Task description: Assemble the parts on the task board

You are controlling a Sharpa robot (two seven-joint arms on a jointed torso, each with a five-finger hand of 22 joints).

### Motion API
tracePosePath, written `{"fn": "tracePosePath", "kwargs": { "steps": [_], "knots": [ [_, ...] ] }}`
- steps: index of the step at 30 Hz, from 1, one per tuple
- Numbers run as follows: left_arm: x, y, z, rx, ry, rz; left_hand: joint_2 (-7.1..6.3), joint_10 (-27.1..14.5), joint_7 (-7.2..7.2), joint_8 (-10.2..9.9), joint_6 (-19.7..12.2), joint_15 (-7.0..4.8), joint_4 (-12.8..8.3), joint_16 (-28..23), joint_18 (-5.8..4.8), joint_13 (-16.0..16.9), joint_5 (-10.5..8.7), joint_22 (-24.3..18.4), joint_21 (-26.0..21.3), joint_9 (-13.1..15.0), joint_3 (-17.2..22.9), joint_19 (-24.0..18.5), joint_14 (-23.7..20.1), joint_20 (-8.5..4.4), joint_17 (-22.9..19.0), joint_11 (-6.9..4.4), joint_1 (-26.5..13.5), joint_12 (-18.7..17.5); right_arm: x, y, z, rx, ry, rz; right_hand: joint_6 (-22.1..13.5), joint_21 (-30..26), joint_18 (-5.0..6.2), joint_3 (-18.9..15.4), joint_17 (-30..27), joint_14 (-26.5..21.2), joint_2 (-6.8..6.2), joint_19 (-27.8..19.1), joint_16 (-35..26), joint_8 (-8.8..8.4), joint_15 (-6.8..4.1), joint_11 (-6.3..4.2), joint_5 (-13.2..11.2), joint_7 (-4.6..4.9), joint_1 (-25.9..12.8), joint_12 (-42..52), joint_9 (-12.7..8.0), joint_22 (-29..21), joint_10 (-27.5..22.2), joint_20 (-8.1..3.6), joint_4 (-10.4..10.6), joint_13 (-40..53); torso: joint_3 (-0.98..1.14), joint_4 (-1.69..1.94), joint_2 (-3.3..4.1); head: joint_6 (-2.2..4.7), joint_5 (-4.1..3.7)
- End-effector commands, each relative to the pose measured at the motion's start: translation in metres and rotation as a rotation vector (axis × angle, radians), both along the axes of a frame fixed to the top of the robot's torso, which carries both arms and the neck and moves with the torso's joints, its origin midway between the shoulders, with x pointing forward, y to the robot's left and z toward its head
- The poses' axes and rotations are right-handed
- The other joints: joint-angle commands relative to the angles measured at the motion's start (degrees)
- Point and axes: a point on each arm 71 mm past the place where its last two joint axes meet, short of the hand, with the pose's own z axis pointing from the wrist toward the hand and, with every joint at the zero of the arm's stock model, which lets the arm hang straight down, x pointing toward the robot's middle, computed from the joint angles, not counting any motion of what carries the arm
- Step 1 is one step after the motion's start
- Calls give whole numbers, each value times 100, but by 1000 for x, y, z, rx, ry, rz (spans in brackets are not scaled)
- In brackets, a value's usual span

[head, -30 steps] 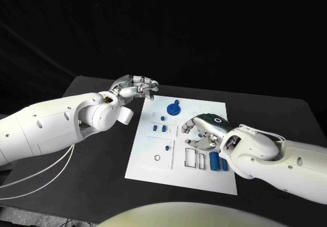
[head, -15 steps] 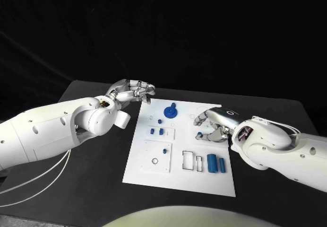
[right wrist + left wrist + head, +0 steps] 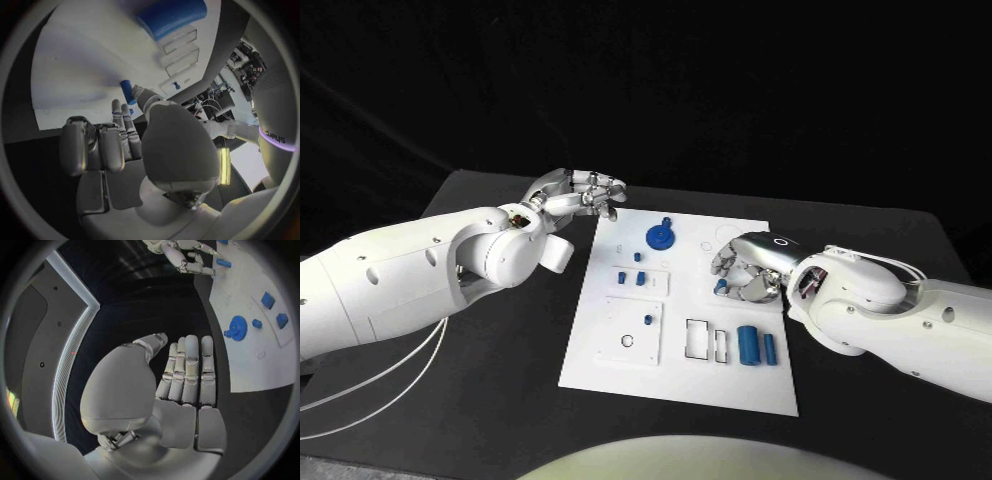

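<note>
The task board (image 3: 678, 380) lies mid-table. Some parts sit in place, e.g. the blue gear (image 3: 661, 236) near the far edge, but two blue cylinders (image 3: 759, 344) lie loose, so lots is left. The right hand (image 3: 750, 268) curls over a small blue peg (image 3: 723, 285); can't tell if it's gripped. The left hand (image 3: 577, 192), fingers together and straight, holds nothing off the board's far corner, w/ bare table around.
</note>
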Motion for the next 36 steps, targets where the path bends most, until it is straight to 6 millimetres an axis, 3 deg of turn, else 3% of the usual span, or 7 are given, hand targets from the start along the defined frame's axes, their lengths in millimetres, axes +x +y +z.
{"fn": "tracePosePath", "kwargs": {
  "steps": [1,7,10,12,18,24,36],
  "knots": [
    [-1,-2,1,-8,0,-16,3,-44,1,23,-22,39,-18,-18,54,7,-18,-6,-37,7,-17,5,-14,34,8,11,-61,5,-2,2,-3,-26,23,21,85,103,-121,146,33,233,-46,112,42,38,-48,4,0,-4,30,28,-21,1141,110,-7,18,3,-4,-2,-4,-6,-12],
    [-1,-1,0,-7,1,-15,3,-44,1,23,-22,39,-18,-18,54,7,-18,-6,-37,7,-17,5,-14,34,8,11,-61,5,-3,5,-4,-15,24,26,297,425,-183,610,47,253,-77,236,69,146,-83,-34,1,-20,-17,4,-15,1224,438,-39,68,-5,-2,2,-2,-19,-26],
    [-1,-1,0,-7,1,-14,3,-44,1,23,-22,39,-18,-18,54,7,-18,-6,-37,7,-17,5,-14,34,8,11,-61,5,-4,6,-4,-12,24,25,429,546,-205,864,56,261,-56,279,84,236,-127,-92,-58,-75,-7,-13,35,1254,661,-74,33,4,-4,0,-1,-18,-25],
    [-1,-1,0,-7,1,-14,9,-46,1,29,-25,38,-20,-16,55,10,-18,-7,-38,10,-14,9,-11,34,10,11,-62,8,-4,6,-4,-11,23,23,459,556,-206,1100,55,262,-54,278,89,282,-153,-120,-321,-98,-20,-83,83,1254,769,-106,-22,3,-6,1,-3,-20,-26],
    [-1,0,0,-6,1,-13,9,-46,1,29,-25,38,-20,-16,55,10,-18,-7,-38,10,-14,9,-11,34,10,11,-62,8,-3,6,-3,-7,6,9,575,680,-229,1412,78,270,-6,320,108,408,-206,-183,-443,-156,-14,-109,202,1286,991,-146,-180,55,-5,1,-4,-31,-21],
    [-1,0,0,-6,1,-11,14,-48,1,34,-29,37,-22,-15,56,13,-18,-8,-39,13,-12,12,-8,34,11,10,-62,11,-2,4,0,7,-41,-14,692,864,-266,1603,95,277,57,387,122,558,-266,-256,-505,-199,55,-82,362,1334,1189,-203,-428,159,-6,1,-5,-34,-17],
    [0,0,0,-5,0,-8,23,-51,2,41,-33,37,-24,-13,57,17,-18,-9,-41,17,-7,17,-7,35,13,10,-63,15,-15,13,24,99,-69,5,698,866,-266,1641,67,271,48,386,108,597,-280,-270,-474,-204,39,-83,424,1334,1232,-220,-512,207,-9,-2,-13,-20,-10]
  ]
}}
